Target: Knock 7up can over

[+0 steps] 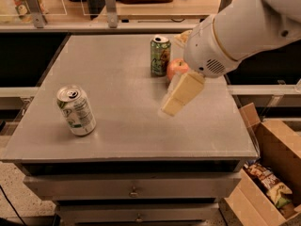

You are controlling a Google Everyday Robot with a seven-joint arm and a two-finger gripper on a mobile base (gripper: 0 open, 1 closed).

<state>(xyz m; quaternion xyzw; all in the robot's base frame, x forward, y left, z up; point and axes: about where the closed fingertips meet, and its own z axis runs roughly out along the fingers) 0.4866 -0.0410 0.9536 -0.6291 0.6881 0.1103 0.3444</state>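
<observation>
The 7up can (76, 110), pale silver-white with green markings and a pull-tab top, stands upright near the front left of the grey table (117, 84). My gripper (173, 106) hangs from the big white arm coming in from the upper right. It hovers above the middle of the table, well to the right of the 7up can and apart from it. Its cream-coloured fingers (183, 93) point down and to the left.
A darker green can (160, 55) stands at the back of the table with a red apple (177, 69) right beside it, partly behind my arm. An open cardboard box (268, 173) with snack packets sits on the floor at the right. Drawers run under the table front.
</observation>
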